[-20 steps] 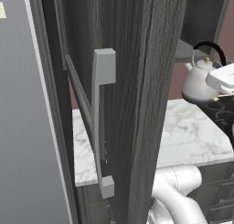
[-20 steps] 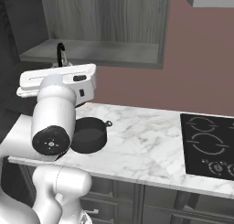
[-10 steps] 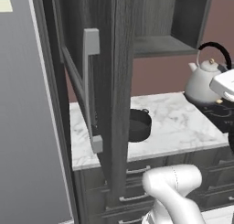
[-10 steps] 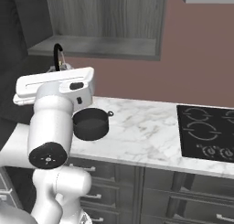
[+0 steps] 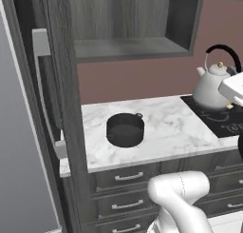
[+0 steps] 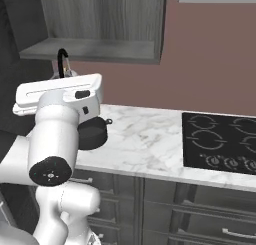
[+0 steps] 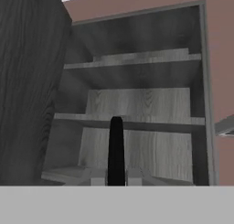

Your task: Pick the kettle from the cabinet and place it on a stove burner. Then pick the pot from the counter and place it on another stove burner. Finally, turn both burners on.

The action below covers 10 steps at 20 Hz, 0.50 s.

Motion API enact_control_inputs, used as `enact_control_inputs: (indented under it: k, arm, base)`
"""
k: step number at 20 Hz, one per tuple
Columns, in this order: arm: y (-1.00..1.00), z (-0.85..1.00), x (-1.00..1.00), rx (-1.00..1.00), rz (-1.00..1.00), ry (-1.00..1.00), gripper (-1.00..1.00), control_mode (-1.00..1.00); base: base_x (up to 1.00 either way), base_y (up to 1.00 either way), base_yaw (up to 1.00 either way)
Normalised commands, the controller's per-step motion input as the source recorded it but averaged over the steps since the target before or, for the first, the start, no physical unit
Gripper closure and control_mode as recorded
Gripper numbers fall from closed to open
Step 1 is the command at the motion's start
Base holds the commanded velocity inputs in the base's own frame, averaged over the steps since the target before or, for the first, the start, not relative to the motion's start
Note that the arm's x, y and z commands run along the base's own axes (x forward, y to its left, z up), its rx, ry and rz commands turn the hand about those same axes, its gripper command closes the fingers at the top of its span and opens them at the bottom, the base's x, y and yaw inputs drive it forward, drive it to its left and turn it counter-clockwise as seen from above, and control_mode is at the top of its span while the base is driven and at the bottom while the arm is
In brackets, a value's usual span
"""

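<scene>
My gripper (image 7: 116,176) is shut on the thin black arched handle of the kettle (image 5: 211,87), which hangs in the air in front of the open cabinet (image 5: 123,46). In the hand view the handle (image 7: 116,147) rises as a dark bar between the fingertips (image 7: 97,177), with the cabinet shelves (image 7: 151,122) behind. In the right base view my white hand (image 6: 60,91) hides the kettle's body; its handle (image 6: 61,63) pokes up above. The black pot (image 5: 125,130) stands on the marble counter (image 5: 166,127), also the pot (image 6: 94,134). The black cooktop (image 6: 225,141) with ring burners lies to the right.
The cabinet door (image 5: 64,94) stands open at the left with its long bar handle (image 5: 42,84). Grey drawers (image 5: 128,177) run under the counter. Knobs (image 6: 227,162) line the cooktop's front edge. A reddish wall (image 6: 210,54) backs the counter.
Both base views have shifted, so the camera moved: the open door slid left and the pot, counter and cooktop came into fuller sight. The kettle stays in my grip.
</scene>
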Motion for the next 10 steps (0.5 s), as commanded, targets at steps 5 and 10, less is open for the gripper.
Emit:
enact_control_inputs:
  k: [5,10]
  arm:
    - [0.00,0.00,0.00,0.00,0.00,0.00,1.00,1.00]
    - [0.00,0.00,0.00,0.00,0.00,0.00,1.00,1.00]
  base:
    - [-0.06,-0.52,0.00]
    - [-0.08,-0.54,0.00]
